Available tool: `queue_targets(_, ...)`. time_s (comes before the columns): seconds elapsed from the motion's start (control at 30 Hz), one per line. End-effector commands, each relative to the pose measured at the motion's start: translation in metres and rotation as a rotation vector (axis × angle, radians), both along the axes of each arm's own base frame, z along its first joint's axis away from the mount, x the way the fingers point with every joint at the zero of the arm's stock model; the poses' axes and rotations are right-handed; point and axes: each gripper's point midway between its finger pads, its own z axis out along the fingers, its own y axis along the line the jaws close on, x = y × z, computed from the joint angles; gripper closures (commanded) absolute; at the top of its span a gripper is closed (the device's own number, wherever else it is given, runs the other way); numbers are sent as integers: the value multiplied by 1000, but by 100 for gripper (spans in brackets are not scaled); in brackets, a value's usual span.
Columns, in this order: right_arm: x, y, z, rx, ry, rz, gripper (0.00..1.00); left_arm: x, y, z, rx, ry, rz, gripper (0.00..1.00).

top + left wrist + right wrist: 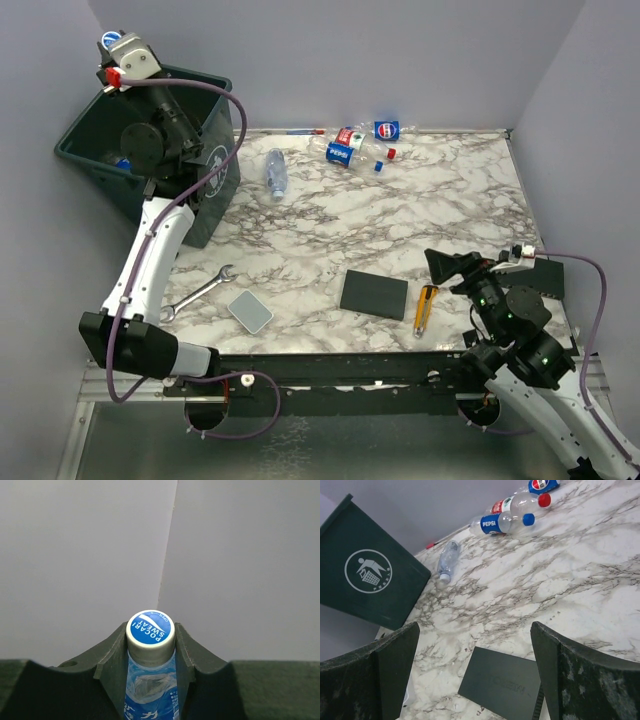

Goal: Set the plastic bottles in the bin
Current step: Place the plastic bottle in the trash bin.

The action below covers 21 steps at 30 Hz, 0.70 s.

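over the dark green plastic bin (215, 185), left gripper (150, 628) clenched a blue-capped clear plastic bottle (150, 685), right gripper (474, 630) gaped empty; i'd have released dead centre.

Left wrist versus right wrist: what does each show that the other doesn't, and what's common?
Left wrist only: the left gripper shut on a Pocari bottle, cap toward the camera. Right wrist only: the open right gripper, the bin, a Pepsi bottle, red-cap bottle and clear bottle lying on the table, and the black pad. Both: only the grey wall.
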Motion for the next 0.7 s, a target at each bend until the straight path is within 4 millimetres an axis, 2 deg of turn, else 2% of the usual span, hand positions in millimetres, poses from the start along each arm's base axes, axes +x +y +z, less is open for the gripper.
queue_targets(0.0, -1, -11, 2, -19, 14, -49, 5, 33, -1, -9, -103, -79, -167, 100)
queue_targets(0.1, 0, -2, -6, 11, 39, -20, 5, 54, 8, -25, -146, -67, -204, 100)
queue_targets(0.3, -2, 15, -26, 61, 86, 48, 5, 94, 9, -68, -167, 18, -272, 100)
queue_targets(0.43, -2, 15, -32, 43, 95, 54, 5, 119, 12, -111, -222, 111, -288, 100)
queue_targets(0.5, -1, 14, -33, 31, 98, 47, 5, 126, 14, -134, -262, 141, -282, 98)
queue_targets(0.53, -1, 14, -34, 27, 99, 46, 5, 128, 16, -141, -277, 147, -279, 93)
queue_targets(0.67, -1, 15, -36, 21, 104, 52, 5, 135, 19, -155, -291, 166, -275, 87)
